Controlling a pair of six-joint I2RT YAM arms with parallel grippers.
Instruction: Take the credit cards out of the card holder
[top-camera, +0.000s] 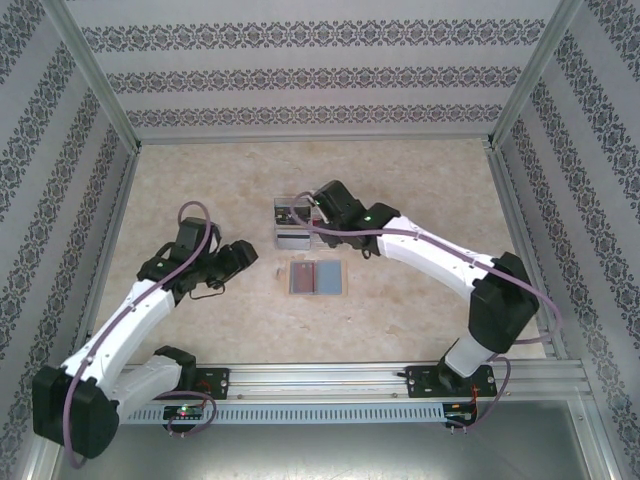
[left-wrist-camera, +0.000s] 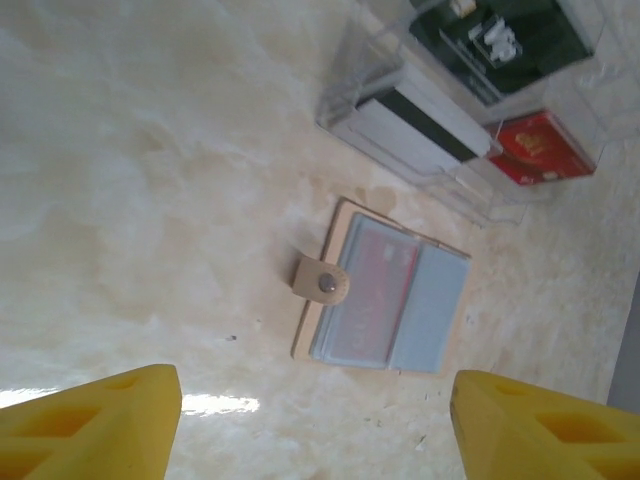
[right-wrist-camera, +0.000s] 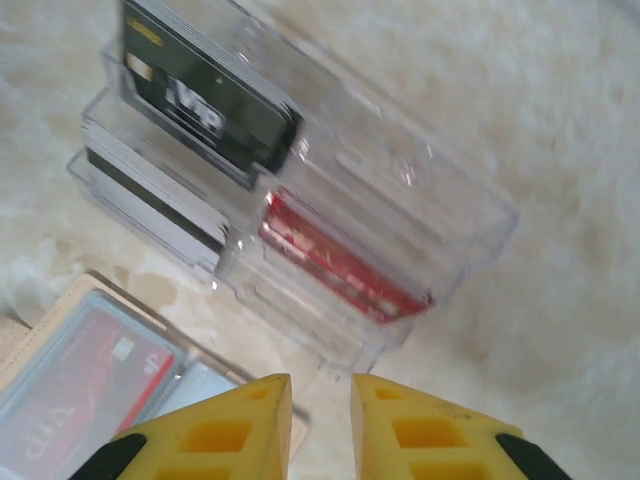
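The right tool (right-wrist-camera: 320, 425) is hovering with its yellow fingers nearly together, gripping nothing. Just ahead of it is sitting the clear plastic card holder (right-wrist-camera: 450, 215), a red card (right-wrist-camera: 340, 265) in its nearest compartment, a black card (right-wrist-camera: 210, 105) and a grey stack (right-wrist-camera: 150, 195) beyond. The left tool (left-wrist-camera: 315, 425) is standing apart, empty, well back from a tan snap wallet (left-wrist-camera: 385, 295) lying open on the desk (left-wrist-camera: 150, 200). The reaching step seems to be in hand; next, both tools would need to move to the tan wallet.

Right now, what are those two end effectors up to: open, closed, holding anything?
Left end effector: open, fingers wide apart, holding nothing, to the left of the tan wallet.
Right end effector: nearly closed, narrow gap, nothing between the fingers, by the card holder.
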